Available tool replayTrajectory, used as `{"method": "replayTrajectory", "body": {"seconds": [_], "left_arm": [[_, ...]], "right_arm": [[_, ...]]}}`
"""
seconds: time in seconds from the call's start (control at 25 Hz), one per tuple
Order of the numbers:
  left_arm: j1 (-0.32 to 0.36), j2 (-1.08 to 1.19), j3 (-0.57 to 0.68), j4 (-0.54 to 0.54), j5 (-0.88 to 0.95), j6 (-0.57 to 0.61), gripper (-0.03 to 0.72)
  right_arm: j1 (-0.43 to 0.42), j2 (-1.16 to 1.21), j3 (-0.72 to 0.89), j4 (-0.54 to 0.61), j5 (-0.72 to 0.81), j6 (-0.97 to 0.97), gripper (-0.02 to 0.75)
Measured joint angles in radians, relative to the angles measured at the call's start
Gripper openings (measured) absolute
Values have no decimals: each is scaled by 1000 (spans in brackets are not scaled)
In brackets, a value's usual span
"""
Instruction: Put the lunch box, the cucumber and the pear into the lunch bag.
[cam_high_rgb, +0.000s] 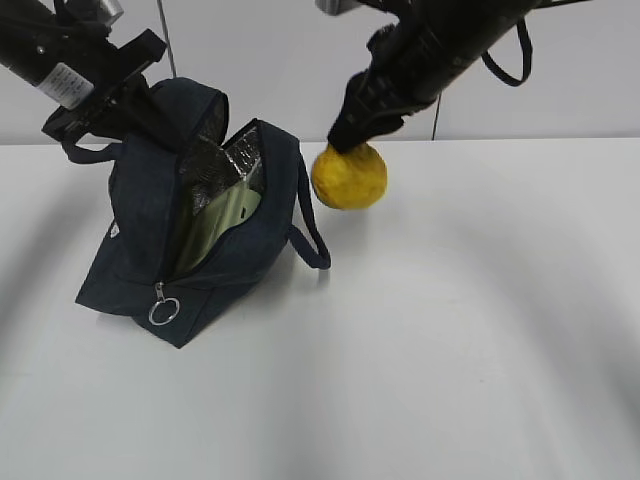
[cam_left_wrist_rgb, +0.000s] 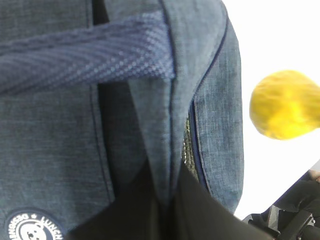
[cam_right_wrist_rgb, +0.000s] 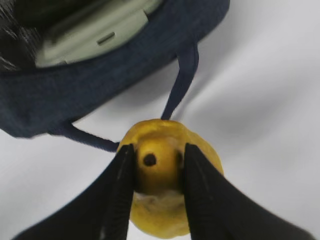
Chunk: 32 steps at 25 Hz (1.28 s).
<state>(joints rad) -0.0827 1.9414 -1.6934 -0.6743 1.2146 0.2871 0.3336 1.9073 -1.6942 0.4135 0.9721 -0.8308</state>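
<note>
The pear (cam_high_rgb: 349, 177) sits between the two dark fingers (cam_right_wrist_rgb: 120, 190) of the right hand (cam_right_wrist_rgb: 156, 172), which is closed on its narrow top end. In the exterior view it is lifted clear of the white worktop (cam_high_rgb: 480, 330). Just beyond that hand lies the lunch bag (cam_high_rgb: 200, 250), its mouth open, with one loop handle (cam_right_wrist_rgb: 181, 80) trailing toward the pear. Inside the bag, against the foil lining (cam_high_rgb: 215, 165), the lunch box (cam_right_wrist_rgb: 95, 32) shows its sage-green lid. The left hand (cam_high_rgb: 110, 85) is at the bag's far upper edge; its fingertips are hidden, so its grip cannot be told. The zipper's ring pull (cam_high_rgb: 164, 311) hangs at the bag's near end.
</note>
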Motion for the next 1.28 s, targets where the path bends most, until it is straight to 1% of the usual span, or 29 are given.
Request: {"method": "replayTrajectory", "body": {"seconds": [0.08,0.2,0.48,0.56,0.64,0.76,0.84,0.88,1.0,1.08,1.2,1.28], "left_arm": [[0,0,0,0,0,0,0],[0,0,0,0,0,0,0],[0,0,0,-1,0,0,0],[0,0,0,-2,0,0,0],[0,0,0,-5,0,0,0],[0,0,0,-7,0,0,0],[0,0,0,-7,0,0,0],[0,0,0,-8,0,0,0],[0,0,0,-10,1,0,0],[0,0,0,-10,1,0,0],[0,0,0,-10,1,0,0],[0,0,0,-10,1,0,0]], "right_arm": [[0,0,-41,60,6,0,222],[0,0,-76,199,6,-40,222],[0,42,-82,474,-18,-159,222],[5,74,-84,536,-24,-186,222],[16,109,-84,567,-33,-206,223],[43,167,-86,580,-49,-221,240],[52,197,-86,584,-54,-225,285],[52,202,-86,590,-53,-225,319],[55,207,-88,593,-54,-225,473],[55,207,-95,591,-61,-225,542],[51,189,-111,528,-62,-185,573],[47,168,-122,445,-62,-97,578]]}}
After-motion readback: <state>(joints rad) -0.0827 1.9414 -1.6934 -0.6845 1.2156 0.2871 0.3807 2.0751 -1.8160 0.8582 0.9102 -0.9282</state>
